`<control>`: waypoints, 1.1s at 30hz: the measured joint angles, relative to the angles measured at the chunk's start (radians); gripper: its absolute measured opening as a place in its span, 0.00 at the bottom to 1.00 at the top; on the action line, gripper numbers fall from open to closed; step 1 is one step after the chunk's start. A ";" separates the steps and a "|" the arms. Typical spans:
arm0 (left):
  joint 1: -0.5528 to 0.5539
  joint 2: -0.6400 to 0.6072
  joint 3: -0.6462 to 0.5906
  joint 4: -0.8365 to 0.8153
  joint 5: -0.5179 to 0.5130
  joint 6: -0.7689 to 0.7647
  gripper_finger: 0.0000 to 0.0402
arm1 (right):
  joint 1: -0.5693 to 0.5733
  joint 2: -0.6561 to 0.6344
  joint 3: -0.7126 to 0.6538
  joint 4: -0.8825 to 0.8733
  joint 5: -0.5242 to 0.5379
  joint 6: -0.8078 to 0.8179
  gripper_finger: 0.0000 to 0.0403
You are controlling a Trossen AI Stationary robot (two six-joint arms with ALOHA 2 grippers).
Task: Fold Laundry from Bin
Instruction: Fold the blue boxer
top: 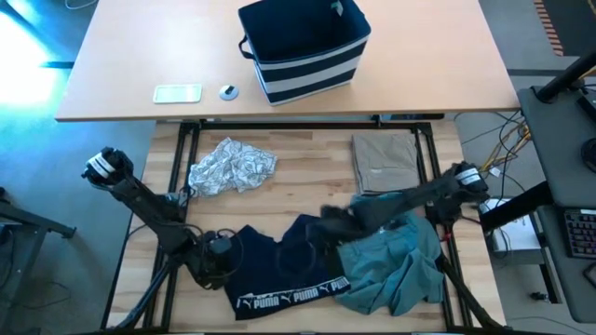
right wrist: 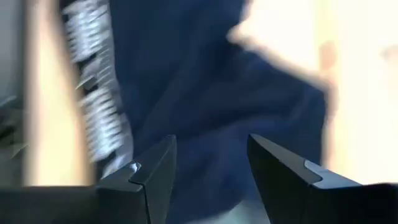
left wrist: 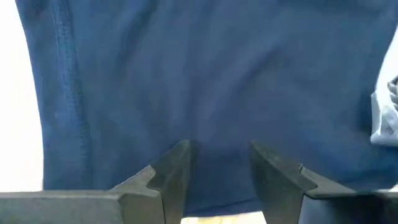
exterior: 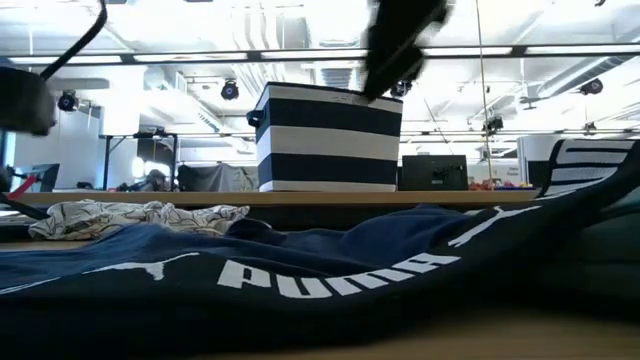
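Observation:
The navy garment [top: 279, 270] with white PUMA print lies spread on the wooden table near the front edge. Its right part touches the crumpled teal garment [top: 396, 265]. My left gripper [top: 223, 253] is open and low over the navy garment's left part [left wrist: 217, 74]. My right gripper [top: 326, 216] is open above the garment's far right part [right wrist: 205, 81], clear of it. A folded tan garment [top: 384, 160] lies far right, and a crumpled grey-white patterned one [top: 233, 167] far left. The striped bin [top: 303, 46] stands on the far table. My left gripper points steeply down with its open fingers [left wrist: 171, 168] close over the navy cloth near its left edge. I cannot tell whether they touch it. Nothing is pinched between them.
A flat white device [top: 177, 93] and a small round item [top: 228, 91] lie on the far table left of the bin. Bare wood shows between the patterned garment and the tan one [top: 317, 167].

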 joint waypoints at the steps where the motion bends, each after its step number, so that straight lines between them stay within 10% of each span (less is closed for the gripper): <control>1: -0.008 0.001 -0.003 0.001 0.015 -0.007 0.37 | -0.036 0.019 -0.009 0.041 0.003 -0.019 0.48; 8: -0.082 -0.008 0.006 -0.026 0.095 -0.140 0.37 | -0.181 0.223 -0.042 0.321 -0.103 -0.062 0.38; 15: -0.103 -0.005 0.058 -0.128 0.103 -0.240 0.37 | -0.257 0.384 0.032 0.228 -0.041 -0.163 0.36; 23: -0.057 -0.059 0.118 -0.411 -0.086 -0.333 0.37 | -0.395 0.344 0.160 0.135 0.086 -0.378 0.41; 33: 0.092 -0.351 0.156 -0.616 -0.376 -0.215 0.37 | -0.324 0.221 0.185 0.193 -0.030 -0.352 0.41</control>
